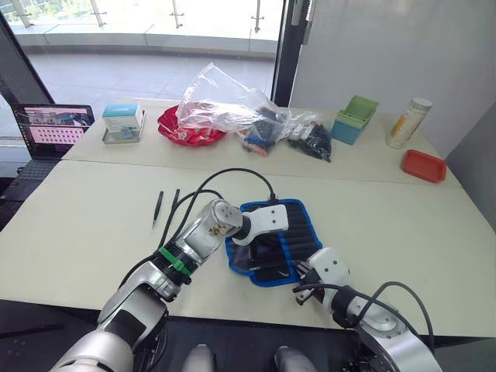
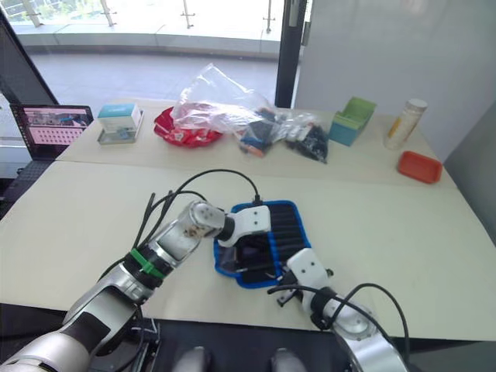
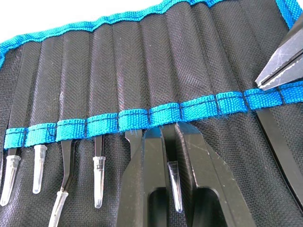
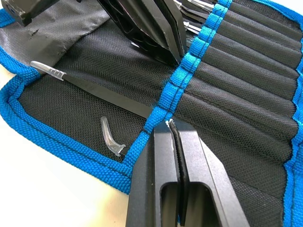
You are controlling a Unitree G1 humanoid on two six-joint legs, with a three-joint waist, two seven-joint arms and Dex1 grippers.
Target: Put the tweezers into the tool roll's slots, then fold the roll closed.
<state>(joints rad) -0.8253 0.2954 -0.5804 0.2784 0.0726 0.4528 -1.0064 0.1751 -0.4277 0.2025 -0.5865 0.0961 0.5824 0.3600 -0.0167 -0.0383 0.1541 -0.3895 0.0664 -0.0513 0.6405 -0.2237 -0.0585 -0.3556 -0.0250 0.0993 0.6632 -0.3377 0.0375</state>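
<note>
The tool roll point(image 1: 291, 225) lies open on the near middle of the table, black with blue binding. Several capped tweezers point(image 3: 98, 177) stick out of its slots point(image 3: 106, 80) under the blue band. My left gripper point(image 3: 166, 130) is down on the roll, shut on one tweezers point(image 3: 174, 187) at a slot mouth. Beside it my right gripper point(image 4: 169, 124) is shut, tips resting on the blue band near the roll's right end. More tweezers point(image 4: 97, 91) sit in the end slots there. Two loose tweezers point(image 1: 159, 208) lie on the table left of the roll.
Along the far side stand a laptop point(image 1: 51, 126), a small box point(image 1: 122, 122), a red bowl point(image 1: 186, 130), clear plastic bags point(image 1: 244, 108), a green bin point(image 1: 355, 120), a bottle point(image 1: 408, 122) and a red tray point(image 1: 423, 165). A black cable point(image 1: 232, 173) arcs above the roll.
</note>
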